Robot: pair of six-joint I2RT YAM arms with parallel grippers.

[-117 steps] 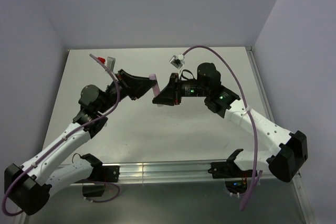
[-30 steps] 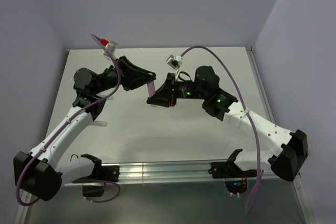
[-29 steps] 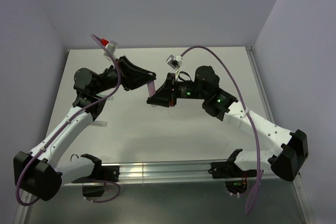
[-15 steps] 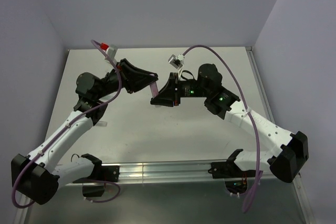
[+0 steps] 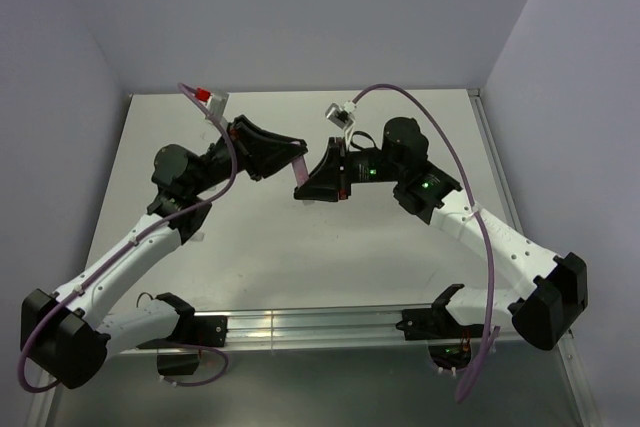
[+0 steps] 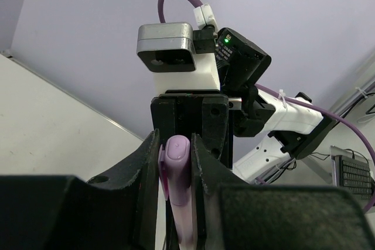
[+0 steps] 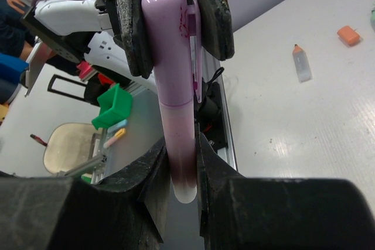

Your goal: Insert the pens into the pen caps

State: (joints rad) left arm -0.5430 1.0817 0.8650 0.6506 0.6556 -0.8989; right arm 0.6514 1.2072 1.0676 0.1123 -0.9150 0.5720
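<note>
The pink pen [image 7: 180, 139] and its purple-pink cap [image 7: 171, 39] hung in the air between the two arms, over the far half of the bench [image 5: 400, 247] and about midway between its left and right edges. Holding both pieces off the surface let each arm take one end and line them up on a single axis, which a push fit appeared to need.

The left gripper [image 6: 174, 150] was closed narrowly on the cap, its pads pressing the sides near the rounded end. The right gripper [image 7: 181, 156] was closed just as narrowly on the pen's body, below the seam. Cap and body met along one straight line with no gap to be seen – so the pen looked seated, or very nearly.

Both arms rose from the near edge, elbows bent outward, wrists turned in so the fingers faced each other nose to nose.

A pale pen with an orange tip [image 7: 302, 62] and an orange cap [image 7: 348, 34] lay on the bench, near each other but apart – not yet joined.
</note>
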